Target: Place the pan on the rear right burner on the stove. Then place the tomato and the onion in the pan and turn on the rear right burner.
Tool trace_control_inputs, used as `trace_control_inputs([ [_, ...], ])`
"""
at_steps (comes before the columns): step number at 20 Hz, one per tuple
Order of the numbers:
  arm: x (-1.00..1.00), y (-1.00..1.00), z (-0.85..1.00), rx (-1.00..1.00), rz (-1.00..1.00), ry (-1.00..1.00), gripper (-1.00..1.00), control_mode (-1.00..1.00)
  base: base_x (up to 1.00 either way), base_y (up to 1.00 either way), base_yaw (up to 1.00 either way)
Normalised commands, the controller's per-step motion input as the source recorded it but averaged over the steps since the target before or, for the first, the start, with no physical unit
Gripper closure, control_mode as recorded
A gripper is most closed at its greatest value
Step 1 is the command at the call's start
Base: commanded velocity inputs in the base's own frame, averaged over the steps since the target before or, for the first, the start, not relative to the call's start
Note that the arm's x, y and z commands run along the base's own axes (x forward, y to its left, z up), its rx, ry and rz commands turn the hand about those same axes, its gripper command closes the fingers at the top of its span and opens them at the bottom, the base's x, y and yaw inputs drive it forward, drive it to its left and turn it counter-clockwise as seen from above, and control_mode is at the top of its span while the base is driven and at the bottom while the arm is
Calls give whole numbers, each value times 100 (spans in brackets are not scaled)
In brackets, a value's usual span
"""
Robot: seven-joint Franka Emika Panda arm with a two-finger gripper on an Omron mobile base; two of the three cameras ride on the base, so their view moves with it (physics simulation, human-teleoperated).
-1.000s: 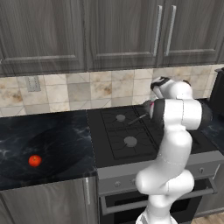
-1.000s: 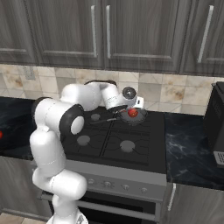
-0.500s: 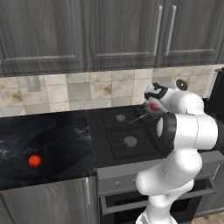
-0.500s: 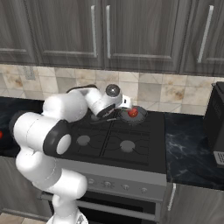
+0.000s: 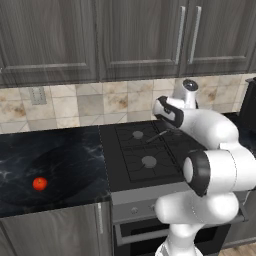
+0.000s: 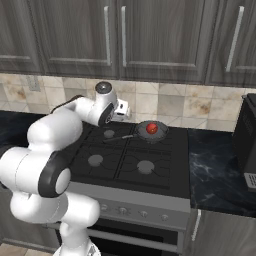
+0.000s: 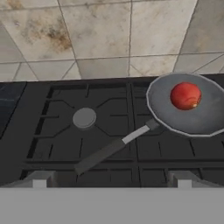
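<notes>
Fingers (image 7: 39, 179) fully open, tips wide apart, holding nothing. They hang over the rear of the stove (image 6: 145, 210), close to the tiled wall (image 7: 109, 35), looking down across the back row of burners.

Pan (image 6: 151, 132) sits flat on the rear right burner (image 6: 172, 136). Its handle (image 7: 113, 148) runs off diagonally toward the stove's middle and front, ending near the rear left burner cap (image 7: 84, 117) but not touching it.

Onion (image 7: 185, 96) is inside the pan, a bit off-centre toward the far side, resting on the pan floor. My fingers are well apart from both pan and onion, off to the left of them in the right base view.

Tomato (image 5: 40, 184) is on the dark marble bench (image 5: 65, 150) left of the stove, near the front edge, well away from the pan and from me.

Can't see any flame at the rear right burner. Knob positions too small to read.
</notes>
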Motion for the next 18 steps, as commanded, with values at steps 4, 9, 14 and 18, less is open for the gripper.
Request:
trace_control_inputs([
  [4, -35, 69, 16, 0, 0, 16, -100, -100, 0, 0, 0],
  [9, -42, 68, 2, 0, 0, 13, -100, -100, 0, 0, 0],
  [14, -39, 73, 0, 0, 0, 10, -100, -100, 0, 0, 0],
  [18, -22, 80, 0, 0, 0, 6, -100, -100, 0, 0, 0],
])
